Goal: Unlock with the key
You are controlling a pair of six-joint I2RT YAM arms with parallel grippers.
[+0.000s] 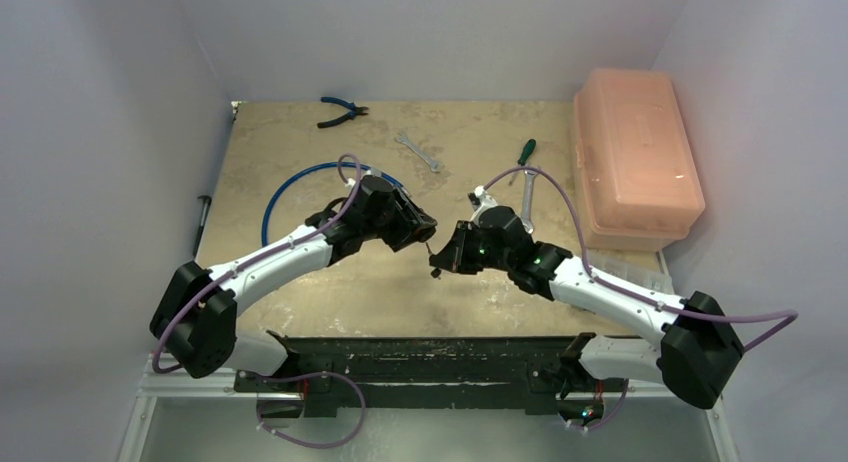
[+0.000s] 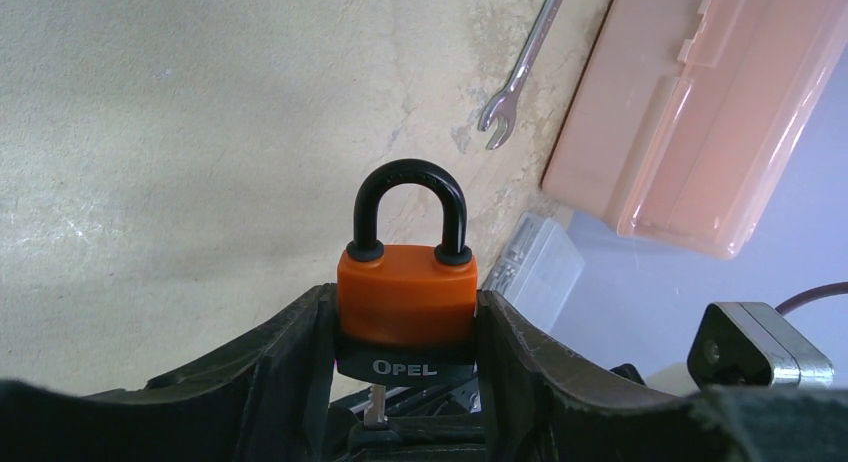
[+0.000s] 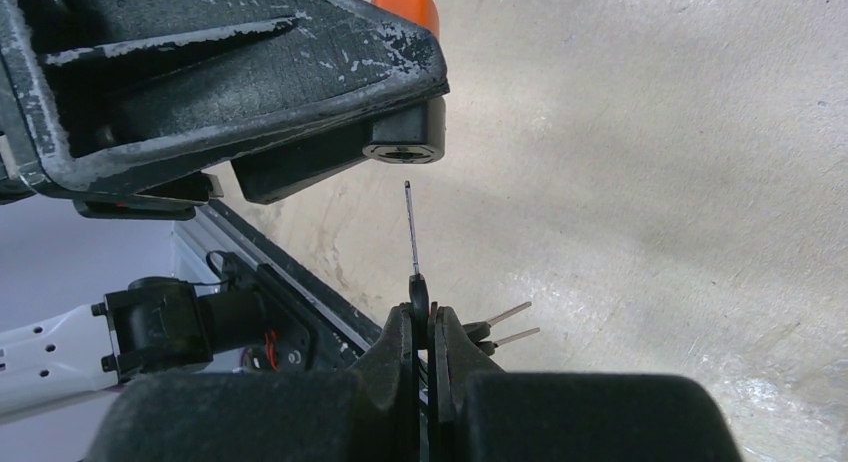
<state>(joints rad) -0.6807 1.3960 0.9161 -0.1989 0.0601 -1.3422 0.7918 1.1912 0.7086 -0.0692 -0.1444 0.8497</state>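
An orange padlock [image 2: 405,292] with a black shackle and a black base sits upright between the fingers of my left gripper [image 2: 405,317], which is shut on its sides. My right gripper [image 3: 424,317] is shut on the black head of the key [image 3: 411,227]. The thin blade points up at the round keyhole [image 3: 403,152] on the lock's underside, and its tip stands a short gap from it. In the left wrist view the key [image 2: 375,404] shows just under the lock's base. In the top view the left gripper [image 1: 425,227] and right gripper [image 1: 440,254] meet mid-table.
Two spare keys [image 3: 505,324] hang beside the right fingers. A salmon plastic box [image 1: 635,162] stands at the right. A wrench [image 1: 417,152], a green-handled screwdriver [image 1: 524,152], blue pliers [image 1: 340,110] and a blue cable loop [image 1: 285,187] lie behind the arms.
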